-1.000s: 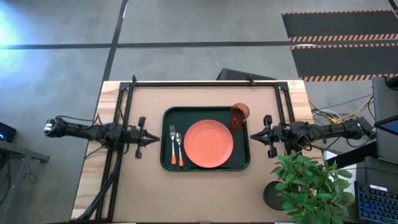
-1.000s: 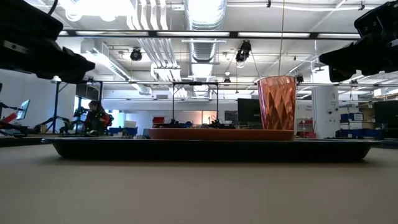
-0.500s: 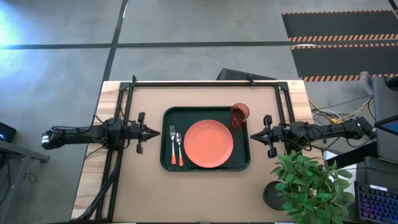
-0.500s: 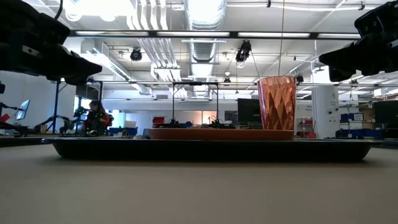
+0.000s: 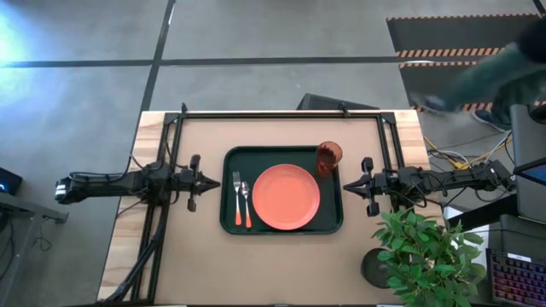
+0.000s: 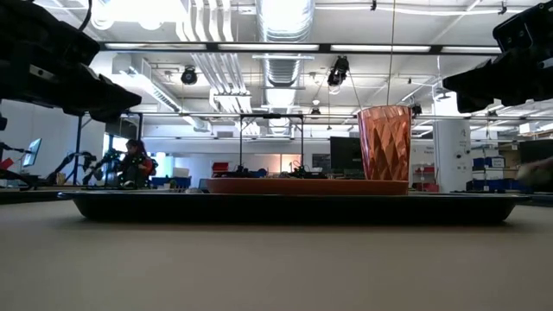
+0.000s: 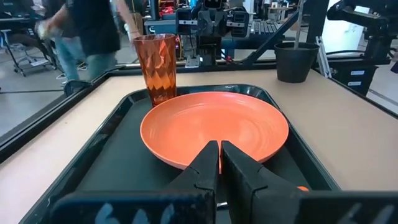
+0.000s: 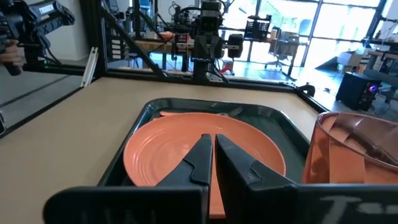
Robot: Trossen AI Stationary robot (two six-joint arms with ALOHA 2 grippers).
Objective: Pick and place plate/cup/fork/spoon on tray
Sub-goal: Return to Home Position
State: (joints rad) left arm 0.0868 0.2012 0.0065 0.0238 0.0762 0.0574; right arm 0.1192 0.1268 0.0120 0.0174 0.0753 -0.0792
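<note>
The dark tray (image 5: 264,158) lies mid-table. The coral plate (image 5: 286,197) rests flat on its floor. The reddish cup (image 5: 328,158) stands upright in its far right corner. The fork (image 5: 236,189) and the spoon (image 5: 246,203) lie side by side left of the plate, handles toward the near edge. My left gripper (image 5: 215,182) hovers shut just off the tray's left rim and points level at the plate (image 7: 214,127). My right gripper (image 5: 344,182) hovers shut off the right rim, facing the plate (image 8: 199,155) with the cup (image 8: 354,149) beside it. Neither gripper holds anything.
A leafy plant (image 5: 422,256) in a dark pot (image 5: 375,266) stands at the near right corner. A black frame rail (image 5: 281,113) runs along the far edge, with uprights behind each arm. A blurred person (image 5: 495,68) moves beyond the far right corner.
My left arm has swung about its base. Its gripper slanted toward the near edge before and has moved a little toward the far edge, so it now points straight at the tray. It has stayed shut. A person has come into view past the far right corner.
</note>
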